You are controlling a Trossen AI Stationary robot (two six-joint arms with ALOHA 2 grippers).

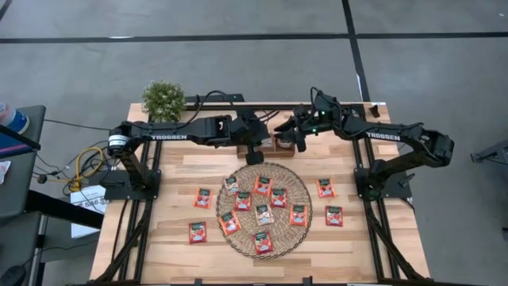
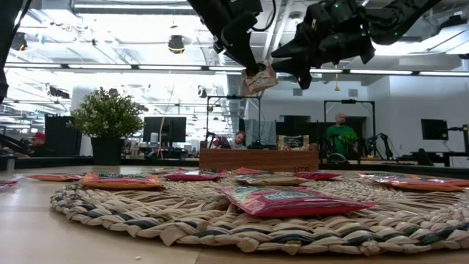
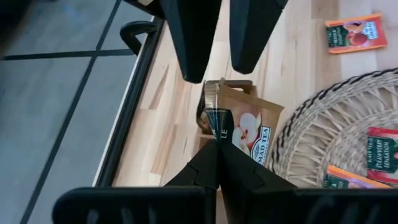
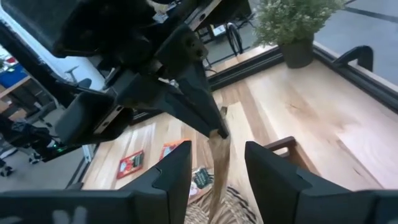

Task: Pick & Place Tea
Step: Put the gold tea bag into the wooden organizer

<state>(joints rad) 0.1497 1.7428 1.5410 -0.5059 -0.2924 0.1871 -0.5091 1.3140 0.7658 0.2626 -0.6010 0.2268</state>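
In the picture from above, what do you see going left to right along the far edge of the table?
Potted plant → left gripper pinching a beige tea sachet → right gripper, jaws open around that sachet.

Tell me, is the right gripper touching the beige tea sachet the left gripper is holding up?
Apart. The right wrist view shows the beige sachet hanging from the left gripper, with gaps on both sides to the right gripper's open fingers.

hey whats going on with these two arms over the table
The left gripper is shut on a beige tea sachet, holding it in the air above the wooden tray. The right gripper is open around it, as if for a handover. More tea sachets lie on and around the woven mat.
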